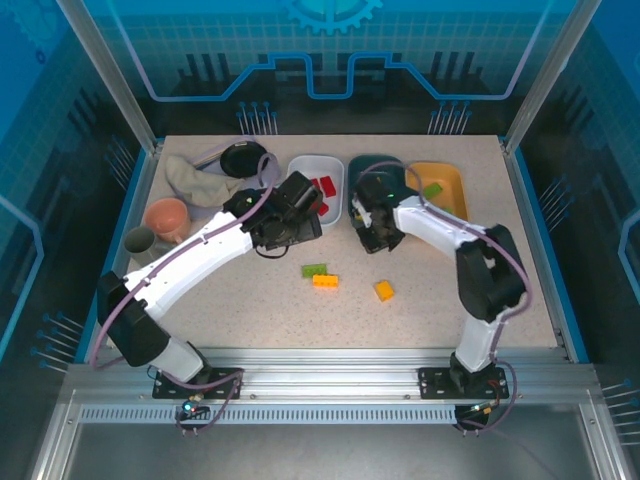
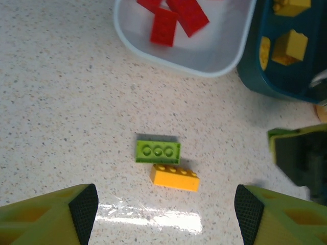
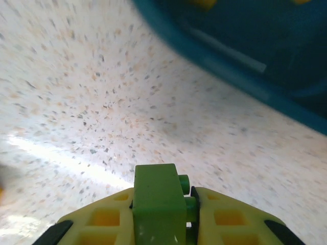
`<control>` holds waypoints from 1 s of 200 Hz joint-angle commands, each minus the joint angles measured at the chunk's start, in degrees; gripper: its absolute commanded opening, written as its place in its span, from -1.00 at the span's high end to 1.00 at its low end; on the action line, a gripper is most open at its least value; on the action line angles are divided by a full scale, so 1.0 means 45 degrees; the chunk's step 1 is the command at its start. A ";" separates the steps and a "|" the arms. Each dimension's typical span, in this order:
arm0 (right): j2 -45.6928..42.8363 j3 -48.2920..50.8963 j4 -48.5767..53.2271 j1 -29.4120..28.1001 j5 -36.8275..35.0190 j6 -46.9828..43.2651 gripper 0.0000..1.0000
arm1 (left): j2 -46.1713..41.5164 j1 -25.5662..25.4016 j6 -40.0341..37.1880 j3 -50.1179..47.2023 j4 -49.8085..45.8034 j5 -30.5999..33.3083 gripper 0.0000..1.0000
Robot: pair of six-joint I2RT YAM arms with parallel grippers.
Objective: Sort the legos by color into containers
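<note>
Right end effector (image 3: 163, 217): clenched on a small light green studded plastic brick (image 3: 159, 196). In my wrist view it is pinched between the two yellow fingers with its studs facing right.
Where it hangs: low over the speckled desk (image 3: 102, 92), just beside the near wall of the dark teal rounded plastic tray (image 3: 240, 66). From overhead I see it at that tray's front edge. The brick is clear of the desk.
Step in hand: I judge this to be the pick of a green piece, with the grip made and the carry just begun.
Next move: swing out past the teal tray to the orange rounded plastic tray (image 1: 447, 178), where another green brick (image 1: 433, 189) lies. I'd want enough height to clear the teal rim on the way.
Left end effector (image 2: 166, 206): released, fingers spread wide, holding nothing, poised above the desk.
Under it: a light green three-stud brick (image 2: 158, 151) and a yellow-orange oblong brick (image 2: 175, 177) lie touching each other, between the fingers and a little ahead of them.
Further out: the white rounded plastic tray (image 2: 214, 58) holds red bricks (image 2: 164, 25). Beside it, the teal tray holds yellow bricks (image 2: 289, 47).
Left to sort: that touching pair, plus a lone yellow-orange brick (image 1: 384, 290) on the open desk near the right arm.
</note>
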State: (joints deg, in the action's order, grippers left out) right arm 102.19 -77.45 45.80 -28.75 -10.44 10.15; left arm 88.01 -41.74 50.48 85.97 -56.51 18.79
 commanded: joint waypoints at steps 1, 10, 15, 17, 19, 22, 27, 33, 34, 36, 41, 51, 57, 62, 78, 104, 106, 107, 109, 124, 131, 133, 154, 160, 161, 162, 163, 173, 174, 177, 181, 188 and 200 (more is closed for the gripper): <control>-0.1827 0.0009 0.0571 0.1193 0.0622 0.0891 0.69 | -0.0246 -0.0464 -0.0587 -0.0254 0.0278 0.0395 -0.50; -0.2139 -0.0050 0.0587 0.1829 0.0909 0.0979 0.69 | -0.0264 -0.0508 -0.0767 -0.0305 0.0658 0.0176 -0.50; -0.2214 -0.0108 0.0569 0.2210 0.1105 0.1032 0.69 | -0.0279 -0.0518 -0.0866 -0.0343 0.0886 0.0037 -0.51; -0.2219 -0.0136 0.0556 0.2356 0.1200 0.1041 0.69 | -0.0279 -0.0527 -0.0895 -0.0338 0.0983 -0.0002 -0.51; -0.2211 -0.0182 0.0533 0.2544 0.1278 0.1054 0.69 | -0.0280 -0.0515 -0.0942 -0.0366 0.1095 -0.0050 -0.51; -0.2178 -0.0244 0.0494 0.2784 0.1413 0.1063 0.69 | -0.0263 -0.0506 -0.1002 -0.0371 0.1237 -0.0144 -0.51; -0.2073 -0.0357 0.0437 0.3186 0.1616 0.1097 0.69 | -0.0235 -0.0515 -0.1100 -0.0392 0.1458 -0.0269 -0.51; -0.1751 -0.0625 0.0382 0.3678 0.1907 0.1139 0.69 | -0.0184 -0.0511 -0.1182 -0.0371 0.1673 -0.0409 -0.51; -0.1703 -0.0672 0.0375 0.3754 0.1947 0.1150 0.69 | -0.0174 -0.0511 -0.1200 -0.0363 0.1686 -0.0446 -0.51; -0.1589 -0.0765 0.0356 0.3890 0.2016 0.1154 0.69 | -0.0156 -0.0515 -0.1218 -0.0362 0.1754 -0.0498 -0.51; -0.1343 -0.0953 0.0342 0.4132 0.2147 0.1194 0.69 | -0.0098 -0.0525 -0.1300 -0.0336 0.1909 -0.0633 -0.51; -0.0648 -0.1530 0.0264 0.4653 0.2330 0.1286 0.69 | 0.0101 -0.0505 -0.1371 -0.0209 0.2056 -0.0893 -0.51; -0.0078 -0.1975 0.0253 0.4924 0.2441 0.1327 0.69 | 0.0218 -0.0512 -0.1345 -0.0163 0.2089 -0.0998 -0.51; 0.0381 -0.2413 0.0297 0.5108 0.2501 0.1354 0.68 | 0.0295 -0.0514 -0.1318 -0.0127 0.2118 -0.1100 -0.51; 0.1900 -0.3817 0.0696 0.5465 0.2460 0.1378 0.68 | 0.0402 -0.0525 -0.1216 -0.0265 0.2268 -0.1402 -0.51; 0.3728 -0.5654 0.1347 0.5819 0.2179 0.1294 0.63 | 0.0481 -0.0514 -0.1191 -0.0544 0.2353 -0.1805 -0.51; 0.3851 -0.5776 0.1414 0.5861 0.2157 0.1297 0.63 | 0.0472 -0.0511 -0.1196 -0.0578 0.2360 -0.1819 -0.51; 0.3941 -0.5894 0.1475 0.5877 0.2157 0.1298 0.62 | 0.0477 -0.0511 -0.1197 -0.0594 0.2361 -0.1835 -0.51; 0.4070 -0.6002 0.1529 0.5890 0.2132 0.1298 0.62 | 0.0481 -0.0516 -0.1203 -0.0605 0.2372 -0.1847 -0.51; 0.4790 -0.6613 0.1778 0.6030 0.2141 0.1280 0.57 | 0.0497 -0.0511 -0.1290 -0.0829 0.2482 -0.2212 -0.51; 0.5031 -0.6801 0.1861 0.6059 0.2125 0.1244 0.53 | 0.0516 -0.0519 -0.1343 -0.0918 0.2581 -0.2397 -0.50; 0.5067 -0.6826 0.1877 0.6068 0.2115 0.1242 0.52 | 0.0520 -0.0513 -0.1351 -0.0960 0.2613 -0.2461 -0.51; 0.5401 -0.7190 0.2141 0.6125 0.2047 0.1201 0.26 | 0.0800 -0.0512 -0.1546 -0.1011 0.2753 -0.3221 -0.50; 0.5309 -0.7166 0.2128 0.6118 0.1979 0.1201 0.16 | 0.0957 -0.0531 -0.1569 -0.0942 0.2734 -0.3435 -0.50; 0.5294 -0.7155 0.2127 0.6117 0.1983 0.1201 0.15 | 0.0983 -0.0530 -0.1579 -0.0922 0.2724 -0.3453 -0.50; 0.5257 -0.7160 0.2117 0.6117 0.1985 0.1201 0.13 | 0.1016 -0.0530 -0.1584 -0.0912 0.2719 -0.3501 -0.50; 0.5239 -0.7142 0.2112 0.6116 0.1986 0.1201 0.11 | 0.1055 -0.0550 -0.1586 -0.0888 0.2707 -0.3501 -0.50; 0.4802 -0.6973 0.1971 0.6112 0.1998 0.1220 -0.05 | 0.1361 -0.0592 -0.1543 -0.0753 0.2657 -0.3846 -0.50; 0.4757 -0.6951 0.1951 0.6114 0.2002 0.1220 -0.07 | 0.1390 -0.0600 -0.1527 -0.0750 0.2656 -0.3883 -0.50; 0.4598 -0.6900 0.1895 0.6096 0.1989 0.1213 -0.10 | 0.1479 -0.0610 -0.1486 -0.0695 0.2636 -0.3948 -0.50; 0.4423 -0.6825 0.1841 0.6077 0.1969 0.1192 -0.14 | 0.1608 -0.0640 -0.1417 -0.0638 0.2622 -0.4128 -0.50; 0.4014 -0.6701 0.1777 0.5975 0.1903 0.1129 -0.19 | 0.1834 -0.0630 -0.1167 -0.0562 0.2634 -0.4364 -0.50; 0.3363 -0.6484 0.1806 0.5704 0.1593 0.0908 -0.25 | 0.2293 -0.0633 -0.0746 -0.0370 0.2648 -0.4912 -0.50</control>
State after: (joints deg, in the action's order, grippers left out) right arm 124.92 -107.26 52.73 -1.87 -1.54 15.16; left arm 94.67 -44.12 45.04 82.35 -44.60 3.29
